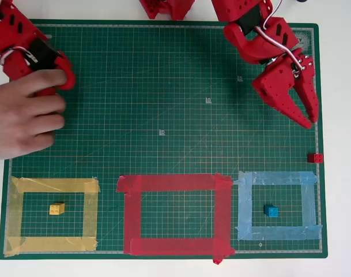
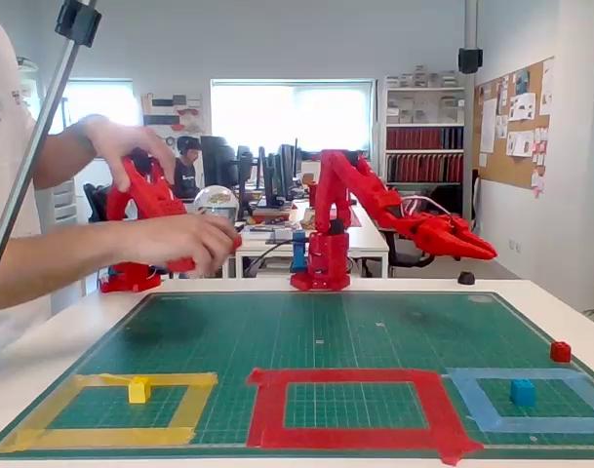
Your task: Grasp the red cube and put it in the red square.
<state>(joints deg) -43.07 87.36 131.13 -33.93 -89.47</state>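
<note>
Red two-finger hand (image 1: 309,118), fingers nearly together, is hovering short of the tiny red studded plastic cube (image 1: 315,157); it should be widening before descending.

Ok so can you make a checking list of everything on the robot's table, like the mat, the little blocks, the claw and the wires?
Surface: green cutting mat on a white table.
Job's things: red cube at the mat's right edge in the overhead view, outside every outline; red square has nothing inside.
Clutter: yellow cube inside the yellow tape square; blue cube inside the light-blue tape square.
Grippers: gripper above the mat's right side, short of the red cube, holding nothing.
Cables: white cable along the arm.
Surroundings: office with desks, shelves, a pinboard; a person's hand at the left.
</note>
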